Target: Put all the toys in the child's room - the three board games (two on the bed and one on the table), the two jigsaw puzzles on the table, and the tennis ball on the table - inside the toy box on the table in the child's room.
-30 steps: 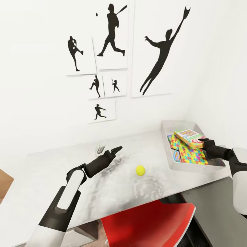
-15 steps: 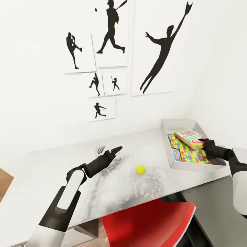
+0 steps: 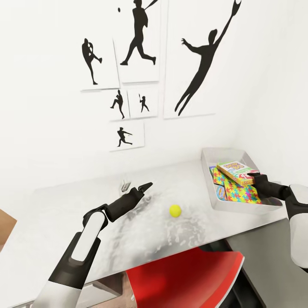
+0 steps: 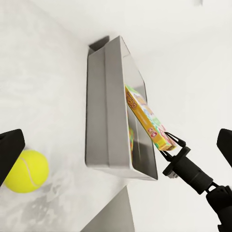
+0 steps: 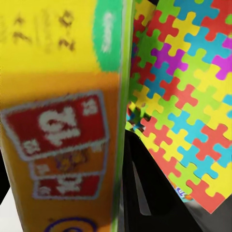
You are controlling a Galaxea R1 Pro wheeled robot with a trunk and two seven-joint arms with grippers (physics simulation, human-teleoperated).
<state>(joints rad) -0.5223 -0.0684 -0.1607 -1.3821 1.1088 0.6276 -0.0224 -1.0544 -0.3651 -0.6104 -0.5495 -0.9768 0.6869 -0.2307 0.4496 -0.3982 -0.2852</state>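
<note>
The grey toy box (image 3: 208, 159) stands at the right end of the table (image 3: 64, 209). Inside it lies a jigsaw puzzle (image 3: 240, 193) on further colourful toys. My right gripper (image 3: 255, 177) is shut on the near end of the yellow SKIP-BO board game (image 3: 233, 170), held tilted above the puzzle inside the box. In the right wrist view the board game (image 5: 58, 121) is close up beside the puzzle (image 5: 188, 92). The tennis ball (image 3: 175, 210) rests on the table left of the box. My left gripper (image 3: 146, 186) hovers open left of the ball, and one fingertip (image 4: 9, 149) shows beside the ball (image 4: 26, 170).
A red chair (image 3: 188, 278) is tucked under the table's front edge. The lower dark-grey wing (image 3: 267, 252) joins on the right. A small metal object (image 3: 125, 185) sits near the wall behind my left gripper. Athlete prints (image 3: 139, 38) hang above.
The head view has shifted very slightly. Both arms, the held board game and the ball keep their places.
</note>
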